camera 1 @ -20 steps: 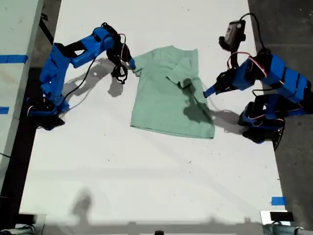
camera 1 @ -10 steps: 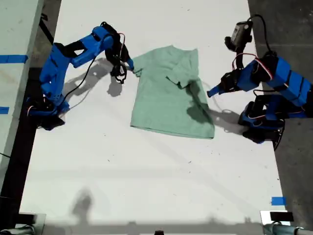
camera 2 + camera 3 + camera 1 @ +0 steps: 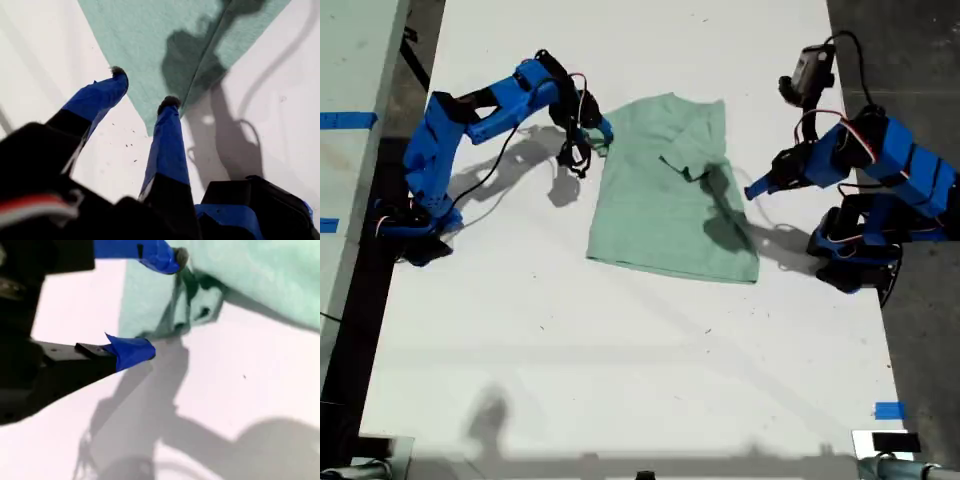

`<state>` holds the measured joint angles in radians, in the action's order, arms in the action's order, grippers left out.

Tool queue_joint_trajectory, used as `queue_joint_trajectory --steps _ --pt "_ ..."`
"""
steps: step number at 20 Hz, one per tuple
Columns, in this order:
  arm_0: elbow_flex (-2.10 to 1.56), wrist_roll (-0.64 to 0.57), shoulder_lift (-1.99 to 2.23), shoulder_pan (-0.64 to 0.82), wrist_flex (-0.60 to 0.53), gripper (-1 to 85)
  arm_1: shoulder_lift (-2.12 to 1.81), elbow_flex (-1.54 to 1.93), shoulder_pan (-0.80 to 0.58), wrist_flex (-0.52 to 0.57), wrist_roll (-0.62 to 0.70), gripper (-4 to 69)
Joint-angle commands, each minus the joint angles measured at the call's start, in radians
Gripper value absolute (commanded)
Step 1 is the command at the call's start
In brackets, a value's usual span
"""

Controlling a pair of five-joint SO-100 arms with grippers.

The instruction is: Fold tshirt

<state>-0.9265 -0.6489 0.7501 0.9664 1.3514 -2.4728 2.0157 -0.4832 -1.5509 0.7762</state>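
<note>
A white desk [image 3: 620, 380] fills most of the exterior view, with dark floor [image 3: 920, 60] on both sides (blue tape marks [image 3: 890, 410] near its edge). Hard shadows lie across it.

Bright overhead light, hard shadows, wrist views soft.

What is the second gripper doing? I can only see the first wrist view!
Observer: My second gripper is open, with one fingertip at a bunched edge of the tshirt.
Operator: Is the shirt all folded up yet?
Observer: No. The exterior view shows it lying mostly spread out on the white table.
</note>
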Motion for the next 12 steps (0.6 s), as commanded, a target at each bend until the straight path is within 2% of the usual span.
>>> queue_joint_trajectory --steps 1,5,9,12 --pt "0.060 -0.063 0.020 0.012 0.023 22.6 -0.031 -0.002 -0.012 0.035 0.008 17.1" --pt "0.061 -0.132 0.011 0.038 0.063 17.8 -0.035 0.002 -0.012 0.041 0.009 17.1" --pt "0.061 -0.135 -0.020 0.054 0.055 1.8 -0.071 0.018 -0.003 0.032 -0.002 17.2" --pt "0.040 -0.135 -0.023 0.055 0.086 0.1 -0.133 0.038 -0.008 0.006 -0.006 17.7"
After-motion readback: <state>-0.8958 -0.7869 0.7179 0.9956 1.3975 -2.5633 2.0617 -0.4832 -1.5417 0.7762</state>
